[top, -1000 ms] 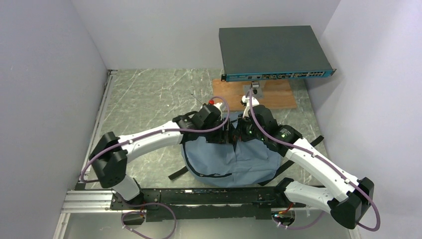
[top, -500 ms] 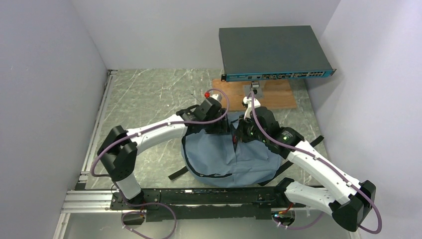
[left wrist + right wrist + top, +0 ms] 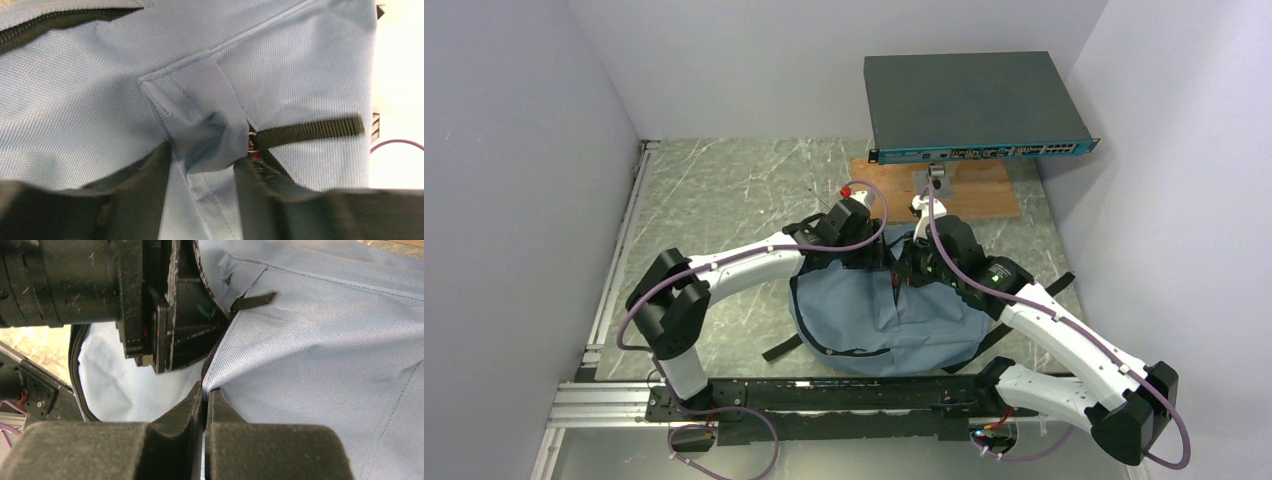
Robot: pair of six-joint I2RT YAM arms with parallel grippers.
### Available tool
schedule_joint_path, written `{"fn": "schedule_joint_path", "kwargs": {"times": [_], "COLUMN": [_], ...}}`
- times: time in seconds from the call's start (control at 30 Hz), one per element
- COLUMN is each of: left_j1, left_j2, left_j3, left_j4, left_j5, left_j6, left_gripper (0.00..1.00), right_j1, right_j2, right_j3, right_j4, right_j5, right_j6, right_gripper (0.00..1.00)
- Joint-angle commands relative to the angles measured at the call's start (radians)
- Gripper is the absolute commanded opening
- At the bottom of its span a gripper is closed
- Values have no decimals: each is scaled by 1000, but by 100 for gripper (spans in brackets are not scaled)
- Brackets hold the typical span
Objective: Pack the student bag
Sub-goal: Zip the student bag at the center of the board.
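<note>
Bag [image 3: 889, 315] is lying flat on the table [image 3: 724, 190], directly under both pincers, its long axis running left to right beneath them. Left pincer [image 3: 202, 165] is standing partly open, fingers straddling a raised fold of blue fabric beside the black webbing tab [image 3: 310, 130]; whether it is clamping, cannot tell. Right pincer [image 3: 204, 400] is pinching the bag's zipper edge, fully closed. Both arms are equally near, working the far rim.

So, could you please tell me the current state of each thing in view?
Dusty blue-grey fabric backpack: lying flat on the table, top zipper partly open.
Left end effector: open, fingers straddling a fabric fold.
Right end effector: shut on the bag's zipper edge.
</note>
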Motion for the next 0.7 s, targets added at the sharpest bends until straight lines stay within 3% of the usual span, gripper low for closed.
{"fn": "schedule_joint_path", "kwargs": {"times": [0.0,0.1,0.17,0.33,0.57,0.67], "left_j1": [41,56,80,150,200,203], "left_j2": [29,-22,-66,-153,-150,-133], "left_j3": [57,24,-18,-163,-211,-212], "left_j4": [18,32,81,288,388,412], "left_j5": [3,72,228,591,891,937], "left_j6": [16,53,70,64,110,111], "left_gripper": [41,15,0,0,0,0], "right_j1": [15,15,15,15,4,-16], "right_j2": [-28,-26,-21,-11,57,103], "right_j3": [-2,-20,-30,-88,-199,-204], "right_j4": [123,122,108,140,267,326], "right_j5": [-82,-73,-67,-154,-264,-388], "right_j6": [21,10,-1,11,130,153], "right_gripper": [0,0,0,3,8,16]}}
